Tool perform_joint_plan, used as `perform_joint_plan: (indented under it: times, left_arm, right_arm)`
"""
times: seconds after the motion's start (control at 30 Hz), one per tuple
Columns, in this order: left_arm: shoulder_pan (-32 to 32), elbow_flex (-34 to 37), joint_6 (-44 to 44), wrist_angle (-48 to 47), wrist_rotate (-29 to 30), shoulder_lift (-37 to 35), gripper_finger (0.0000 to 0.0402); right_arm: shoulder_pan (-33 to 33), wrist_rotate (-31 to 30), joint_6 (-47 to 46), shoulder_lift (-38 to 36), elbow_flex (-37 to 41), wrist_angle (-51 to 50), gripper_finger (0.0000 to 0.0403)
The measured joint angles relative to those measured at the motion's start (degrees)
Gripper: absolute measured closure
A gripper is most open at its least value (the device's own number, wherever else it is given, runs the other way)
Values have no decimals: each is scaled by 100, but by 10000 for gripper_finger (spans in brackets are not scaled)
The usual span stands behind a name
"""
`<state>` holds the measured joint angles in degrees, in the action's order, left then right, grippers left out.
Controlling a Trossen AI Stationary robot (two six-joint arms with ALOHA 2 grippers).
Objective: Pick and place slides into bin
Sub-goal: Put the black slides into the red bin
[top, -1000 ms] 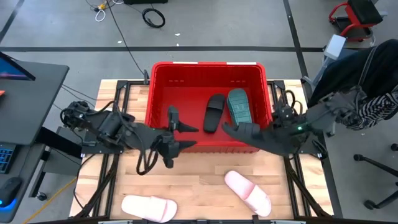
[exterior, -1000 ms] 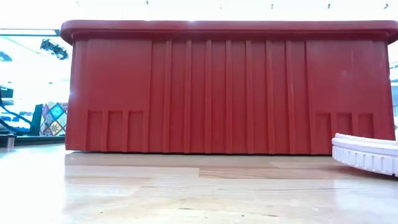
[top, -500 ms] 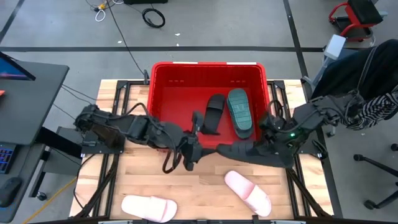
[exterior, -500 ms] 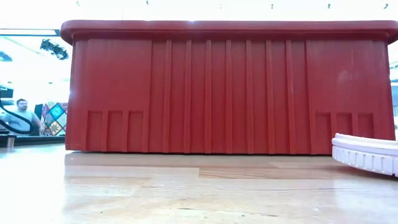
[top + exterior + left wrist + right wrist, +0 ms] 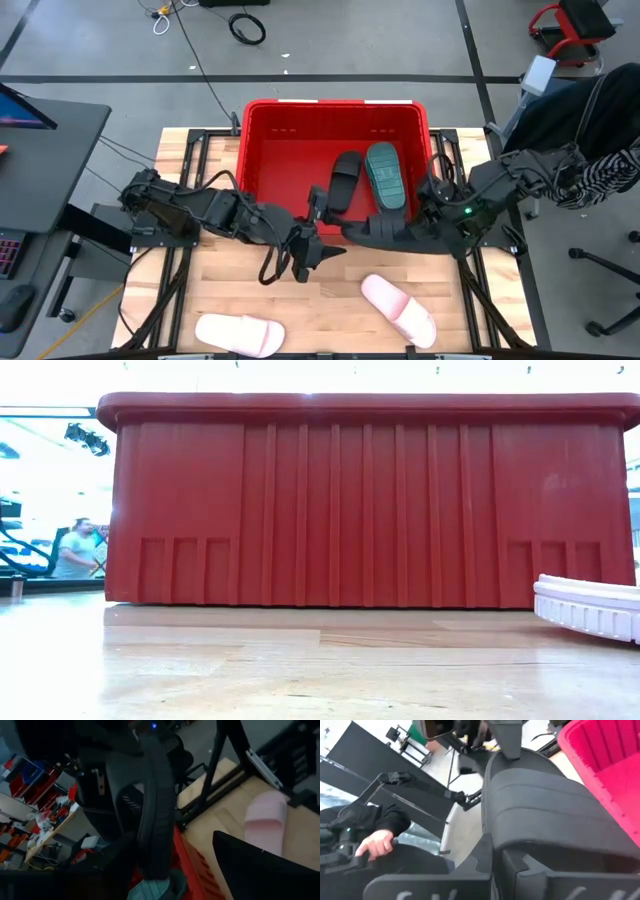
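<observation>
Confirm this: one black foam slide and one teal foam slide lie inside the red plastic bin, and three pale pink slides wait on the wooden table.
Not quite. The high view shows two pale pink slides on the wooden table, not three. The black foam slide and the teal foam slide do lie inside the red plastic bin.

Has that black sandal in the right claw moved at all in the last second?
Yes. The black sandal in the right gripper has slid leftward along the red bin's near wall.

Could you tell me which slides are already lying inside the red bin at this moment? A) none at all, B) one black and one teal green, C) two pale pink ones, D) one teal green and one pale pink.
B: in the high view a black slide and a teal green slide lie side by side on the floor of the bin, while both pale pink slides rest on the table.
</observation>
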<state>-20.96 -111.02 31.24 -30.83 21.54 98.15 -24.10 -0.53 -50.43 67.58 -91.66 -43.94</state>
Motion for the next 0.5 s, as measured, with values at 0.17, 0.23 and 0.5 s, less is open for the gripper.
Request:
perform_joint_plan:
  times: [0.17, 0.23, 0.5]
  left_arm:
    - [194, 0, -253, 100, -157, 11, 149]
    - [236, 0, -362, 94, -184, 15, 165]
    - [165, 3, -602, 389, -402, 1, 329]
  right_arm:
    - [4, 7, 462, 42, 2, 663, 395]
    - [2, 14, 620, 32, 0, 865, 395]
    - [-2, -22, 677, 14, -4, 597, 395]
